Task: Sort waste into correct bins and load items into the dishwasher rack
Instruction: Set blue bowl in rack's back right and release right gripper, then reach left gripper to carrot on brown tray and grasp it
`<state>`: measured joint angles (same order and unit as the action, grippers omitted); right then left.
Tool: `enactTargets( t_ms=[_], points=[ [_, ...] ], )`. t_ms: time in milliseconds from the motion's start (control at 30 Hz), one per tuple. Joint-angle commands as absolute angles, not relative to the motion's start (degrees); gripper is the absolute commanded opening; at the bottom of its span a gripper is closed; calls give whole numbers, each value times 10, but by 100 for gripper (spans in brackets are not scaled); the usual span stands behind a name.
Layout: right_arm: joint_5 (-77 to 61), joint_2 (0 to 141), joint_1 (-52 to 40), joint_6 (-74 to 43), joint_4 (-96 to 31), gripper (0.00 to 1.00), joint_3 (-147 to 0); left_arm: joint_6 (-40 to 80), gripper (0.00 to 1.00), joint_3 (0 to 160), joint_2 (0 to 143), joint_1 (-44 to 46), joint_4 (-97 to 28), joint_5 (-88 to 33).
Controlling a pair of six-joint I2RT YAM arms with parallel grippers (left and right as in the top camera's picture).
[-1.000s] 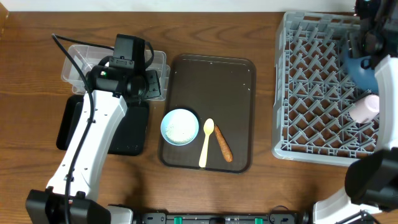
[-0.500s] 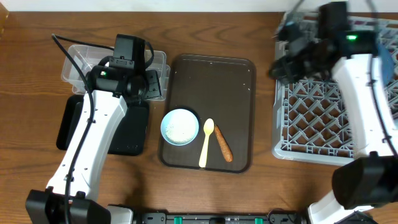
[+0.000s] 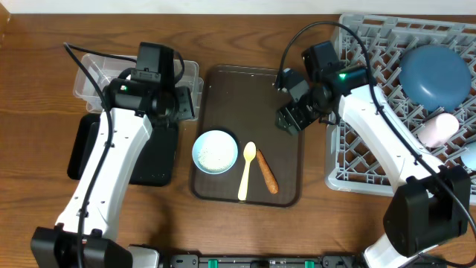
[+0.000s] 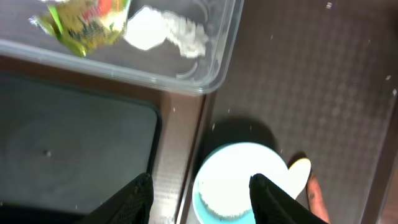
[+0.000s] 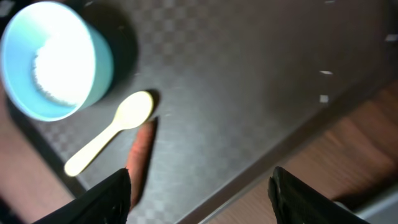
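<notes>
At the far left, a clear tub (image 3: 93,68), with the orange-yellow-green wrapper (image 4: 84,22) and a crumpled white tissue (image 4: 163,31) inside, lying side by side. Just beside the tub, toward the front edge of the table, the shallow black tray (image 3: 80,152), partly hidden under the left arm.

In the middle, the dark brown serving tray (image 3: 253,97). On it, near the front: the light blue bowl (image 3: 216,152) with white rice (image 5: 53,68) on its bottom, the pale yellow spoon (image 3: 246,170) just to the right of the bowl, and the small orange carrot stick (image 3: 268,173) close beside the spoon; touching or not, impossible to tell. Also a few loose rice grains (image 5: 323,98) on the tray floor, well apart from the bowl.

At the right, the grey dishwasher rack (image 3: 364,156). Inside it, the dark blue plate (image 3: 435,72) toward the far corner, the pink cup (image 3: 436,129) on its side nearer the front, and the light blue cup (image 3: 469,155), cut off by the picture edge.

Left gripper (image 4: 202,199) above the border between black tray and serving tray, near the tub's corner, with fingers spread and nothing between them. Right gripper (image 5: 205,199) above the right part of the serving tray, beside the rack, with fingers spread wide, likewise gripping nothing.
</notes>
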<state>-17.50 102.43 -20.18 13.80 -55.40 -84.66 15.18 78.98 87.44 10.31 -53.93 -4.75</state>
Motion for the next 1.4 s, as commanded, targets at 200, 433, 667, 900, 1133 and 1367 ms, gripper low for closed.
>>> enactTargets(
  t_ms=[200,433,667,900,1133,1367],
  points=[
    [-67,1027,-190,59,-544,71,-848,153,54,742,878,198,-554,-61],
    [-2,1025,-170,9,-538,73,-888,230,55,720,886,297,-531,-60],
    [-9,1025,-113,-4,-569,75,-952,385,57,718,933,367,-491,-60],
    [-9,1025,-61,-4,-593,79,-956,553,65,718,997,421,-452,-69],
    [-35,1025,-36,-4,-597,80,-956,654,66,718,1042,449,-431,-86],
    [-37,1025,-37,-4,-609,79,-956,687,67,718,1091,474,-402,-86]
  ],
)
